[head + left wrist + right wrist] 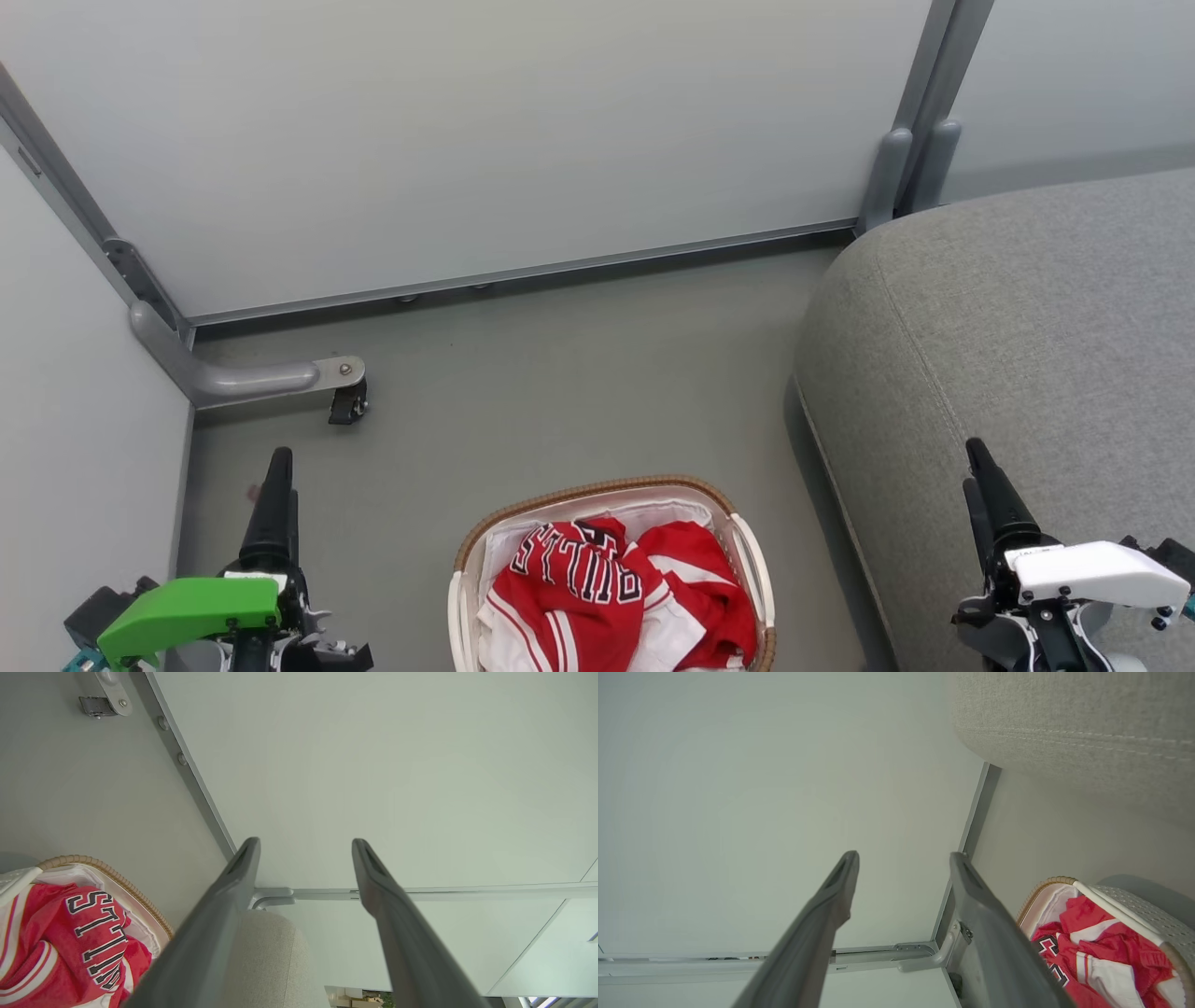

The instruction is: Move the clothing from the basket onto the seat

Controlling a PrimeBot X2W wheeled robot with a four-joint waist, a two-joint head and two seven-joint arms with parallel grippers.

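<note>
Nothing moved yet: the Bulls jersey and shorts lie heaped in the laundry basket, between the left hand and right hand, both wide open and empty. The sofa cushion beside the right hand awaits everything.

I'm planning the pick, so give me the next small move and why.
Probably swing the right gripper down onto the red clothing in the basket. It and the left gripper stand open, empty, either side of the basket; the clothing lies inside, and the seat is on the right.
</note>
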